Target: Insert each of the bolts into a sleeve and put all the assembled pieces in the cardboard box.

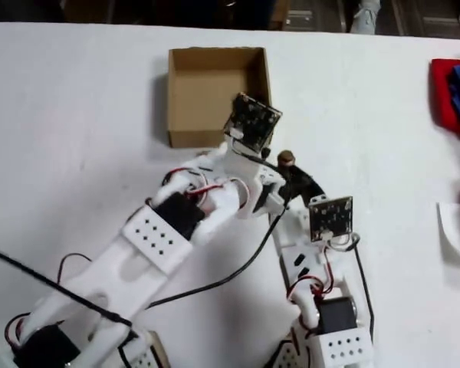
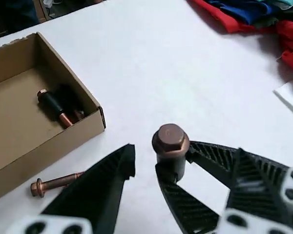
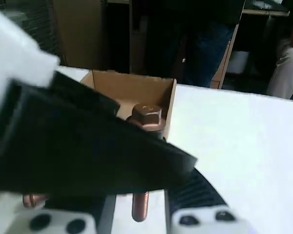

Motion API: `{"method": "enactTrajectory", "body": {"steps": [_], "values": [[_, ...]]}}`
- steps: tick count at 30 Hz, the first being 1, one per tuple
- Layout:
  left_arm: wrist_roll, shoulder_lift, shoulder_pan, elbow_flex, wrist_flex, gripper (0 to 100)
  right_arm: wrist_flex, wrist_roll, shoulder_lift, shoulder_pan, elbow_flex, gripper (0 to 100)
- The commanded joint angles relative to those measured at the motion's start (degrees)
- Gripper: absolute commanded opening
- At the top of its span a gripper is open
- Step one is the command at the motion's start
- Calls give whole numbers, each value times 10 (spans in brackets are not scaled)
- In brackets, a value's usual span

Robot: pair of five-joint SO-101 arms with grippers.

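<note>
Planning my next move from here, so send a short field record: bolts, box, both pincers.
right pincer: shut on the upright bolt, head up, near the box corner
left pincer: open, empty, right beside the upright bolt
box: open top, at least one sleeved bolt lying inside by the wall
loose bolt: flat on the table just outside the box, no sleeve
cloths: red and blue, far side

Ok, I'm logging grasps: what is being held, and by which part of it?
The right pincer holds a bolt upright by the sleeve on its shank, just below the head. The left pincer is open beside it, holding nothing.
</note>
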Motion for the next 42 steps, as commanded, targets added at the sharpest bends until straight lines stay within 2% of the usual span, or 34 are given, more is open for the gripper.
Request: {"method": "enactTrajectory", "body": {"steps": [1, 6, 11, 13, 15, 17, 19, 21, 24, 28, 32, 34, 37, 40, 42], "values": [[-4, -8, -11, -59, 40, 351, 0, 1, -7, -2, 4, 20], [-4, -17, -46, -131, 92, 351, 25, -4, -7, -2, 4, 20], [-9, -90, -113, -191, 172, 351, 87, -5, -6, -3, 4, 20], [-50, -120, -146, -195, 215, 351, 99, -5, -6, -3, 4, 20], [-146, -142, -195, -193, 257, 351, 97, -5, -6, -1, 2, 20], [-245, -150, -252, -161, 280, 350, 90, -5, -6, -2, -10, 20], [-312, -157, -312, -103, 293, 350, 80, -5, -6, -3, -31, 20], [-316, -160, -359, -29, 274, 350, 62, -4, -2, -3, -56, 20], [-286, -162, -411, 65, 240, 350, 39, 0, 39, -2, -102, 19], [-252, -162, -456, 162, 185, 350, 4, 1, 197, -2, -239, 19], [-251, -162, -471, 232, 127, 350, 11, 0, 473, -2, -518, 19], [-251, -162, -471, 255, 105, 350, 80, -4, 625, -4, -695, 19], [-250, -162, -471, 274, 90, 350, 269, -5, 806, -4, -908, 19], [-222, -162, -471, 279, 89, 350, 436, -5, 924, -4, -1024, 23], [-193, -162, -471, 281, 89, 350, 474, -5, 990, -4, -1078, 21]]}}
